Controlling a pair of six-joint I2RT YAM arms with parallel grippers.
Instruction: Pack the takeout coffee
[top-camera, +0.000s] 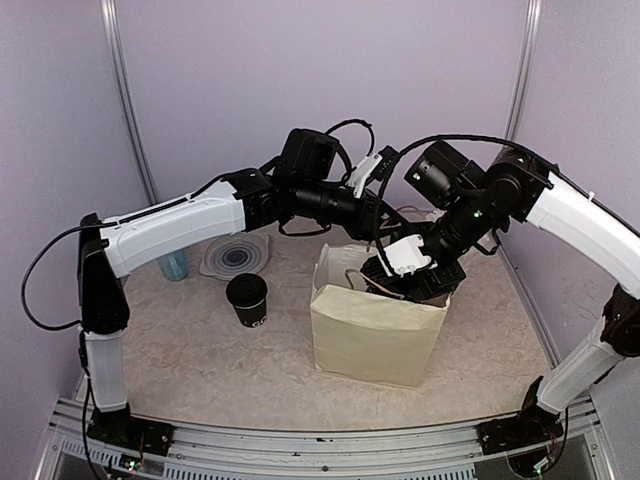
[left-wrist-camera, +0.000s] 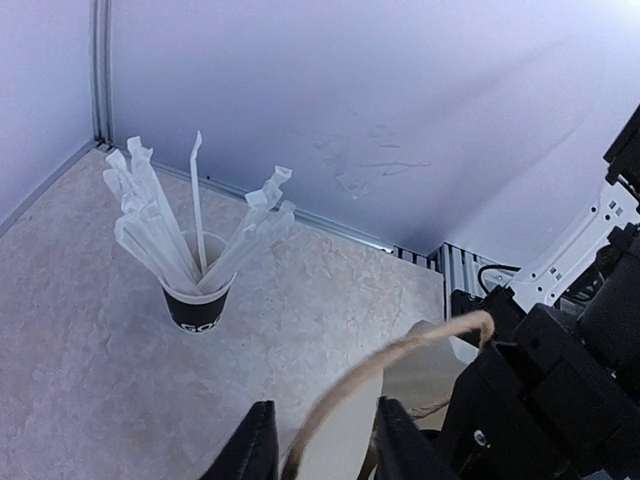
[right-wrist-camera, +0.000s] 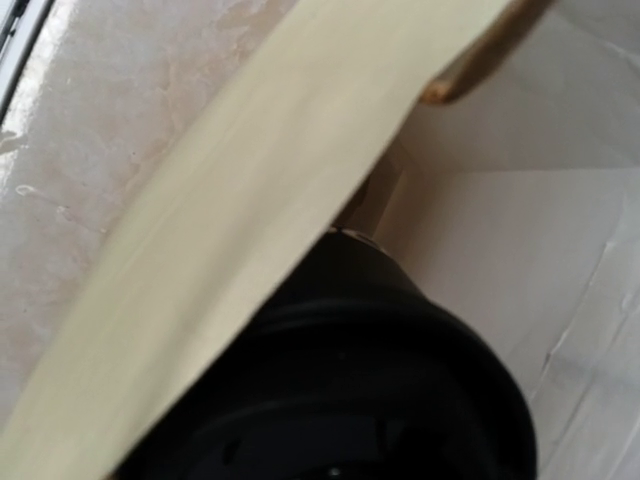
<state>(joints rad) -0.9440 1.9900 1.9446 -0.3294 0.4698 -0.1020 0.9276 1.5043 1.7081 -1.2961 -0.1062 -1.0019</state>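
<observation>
My left gripper (left-wrist-camera: 323, 408) stands parted around the paper bag's (top-camera: 370, 340) twine handle (left-wrist-camera: 400, 350). My right gripper (top-camera: 395, 288) sits in the bag's mouth over a lidded cup (right-wrist-camera: 400, 380) — grasping or not, I cannot tell.

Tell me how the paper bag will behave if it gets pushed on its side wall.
The paper bag would probably flex rather than resist: its walls look thin and creased. Standing open and upright on the table, it likely slides or tips easily, though the lidded cup inside may steady it a little. Its twine handle looks floppy.
</observation>
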